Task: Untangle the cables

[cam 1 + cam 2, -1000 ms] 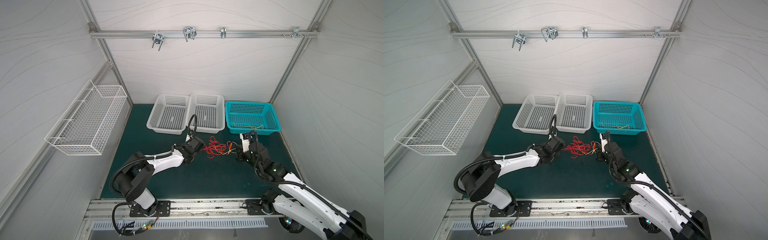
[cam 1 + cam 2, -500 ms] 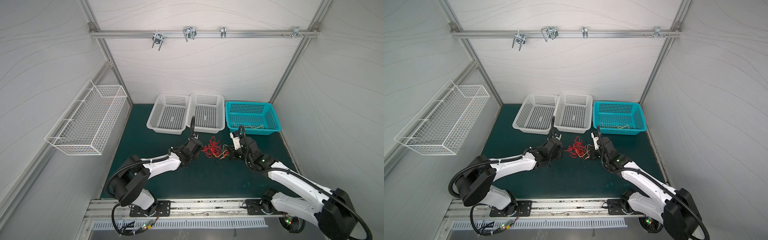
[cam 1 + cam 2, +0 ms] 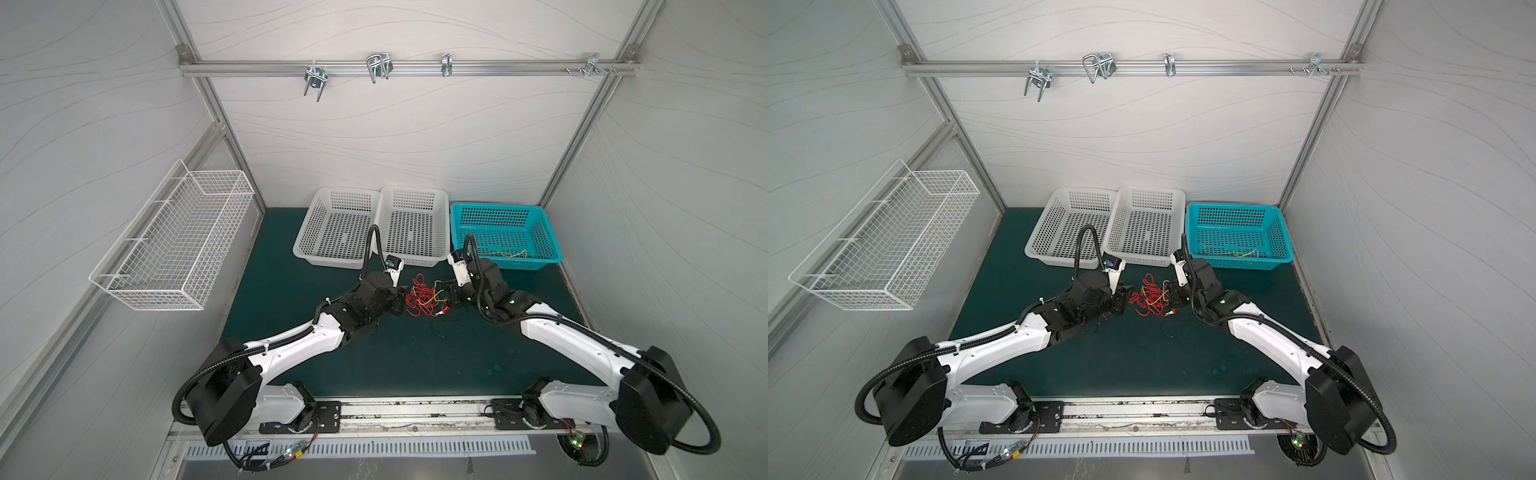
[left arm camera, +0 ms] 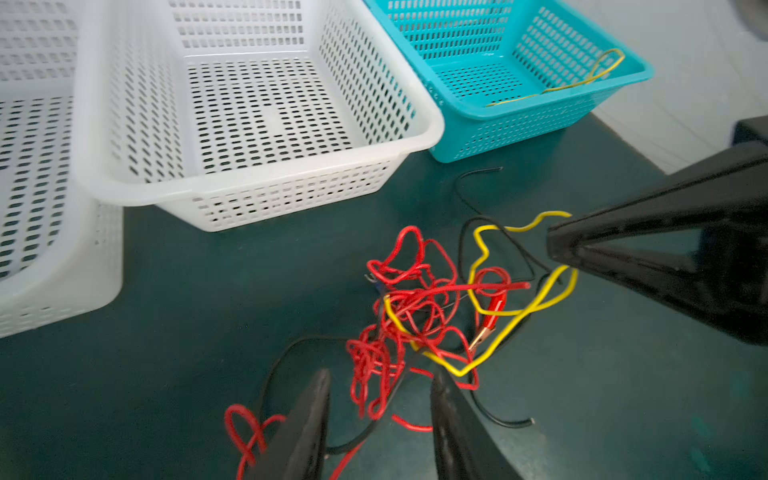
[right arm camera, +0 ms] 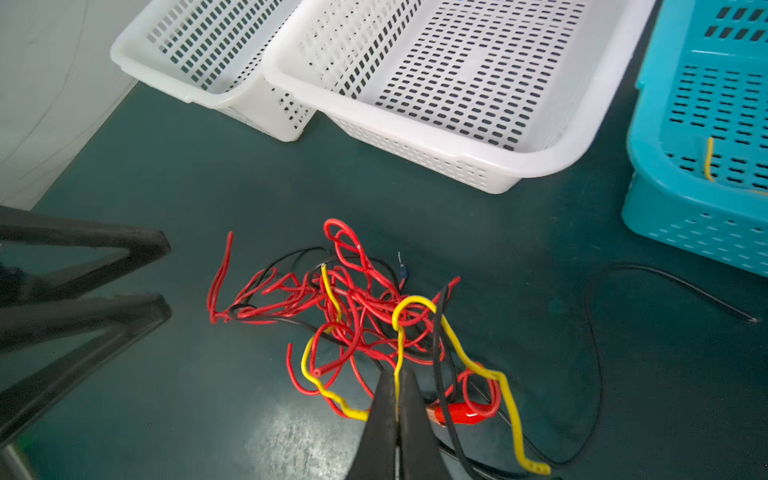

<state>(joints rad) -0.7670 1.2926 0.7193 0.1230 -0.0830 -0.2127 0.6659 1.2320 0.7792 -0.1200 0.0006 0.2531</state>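
Right wrist view shows the right end effector (image 5: 397, 388) closed on a yellow cable (image 5: 457, 353) of the tangled cables (image 5: 353, 316), which lie on the table (image 5: 166, 395) just in front of the middle white basket (image 5: 453, 83). Opposite it across the tangle, the left end effector (image 4: 378, 399) stands open and empty.
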